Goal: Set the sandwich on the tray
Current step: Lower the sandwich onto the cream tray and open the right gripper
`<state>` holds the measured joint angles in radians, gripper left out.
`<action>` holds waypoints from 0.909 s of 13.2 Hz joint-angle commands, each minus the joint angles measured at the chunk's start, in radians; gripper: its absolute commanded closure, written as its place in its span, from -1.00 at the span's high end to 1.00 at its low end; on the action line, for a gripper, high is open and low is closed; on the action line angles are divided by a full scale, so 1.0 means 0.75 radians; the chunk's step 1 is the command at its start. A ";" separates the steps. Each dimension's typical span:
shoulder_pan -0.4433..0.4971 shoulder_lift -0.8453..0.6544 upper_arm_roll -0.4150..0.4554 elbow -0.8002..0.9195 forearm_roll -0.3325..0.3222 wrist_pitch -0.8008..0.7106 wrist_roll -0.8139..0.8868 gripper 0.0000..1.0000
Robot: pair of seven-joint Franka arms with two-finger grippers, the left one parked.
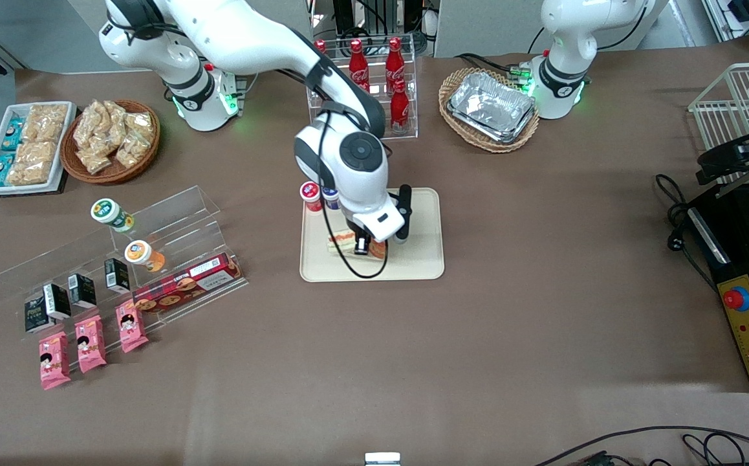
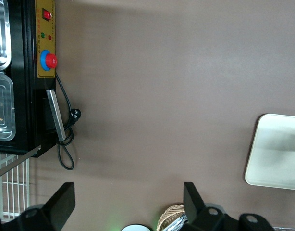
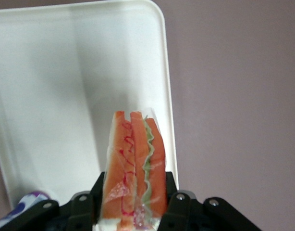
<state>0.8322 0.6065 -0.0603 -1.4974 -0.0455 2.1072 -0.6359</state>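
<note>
The sandwich [image 1: 347, 242] is a clear-wrapped wedge with orange, pink and green filling layers. It is over the cream-beige tray [image 1: 416, 262], in its half toward the working arm's end. My right gripper [image 1: 363, 246] is shut on the sandwich, one finger on each flat side. In the right wrist view the sandwich [image 3: 134, 159] sticks out from between the gripper's [image 3: 134, 191] black fingers [image 3: 96, 190], with the tray [image 3: 51, 96] under it. I cannot tell if the sandwich touches the tray. The tray's edge also shows in the left wrist view [image 2: 277, 154].
Two small capped bottles [image 1: 312, 195] stand at the tray's corner farthest from the front camera. A rack of red cola bottles [image 1: 379, 71] stands farther back. A basket of foil trays [image 1: 491, 107], a snack basket [image 1: 110, 139] and an acrylic shelf [image 1: 154, 259] lie off to the sides.
</note>
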 commanded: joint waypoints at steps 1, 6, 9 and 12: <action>0.052 0.085 -0.003 0.021 -0.056 0.074 -0.013 0.01; 0.077 0.138 -0.003 0.006 -0.107 0.150 -0.015 0.06; 0.079 0.153 -0.006 0.002 -0.125 0.170 -0.013 0.15; 0.075 0.151 -0.008 0.002 -0.115 0.164 0.021 0.99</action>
<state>0.8869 0.7155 -0.0616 -1.4974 -0.1135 2.2156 -0.6407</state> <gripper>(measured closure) 0.410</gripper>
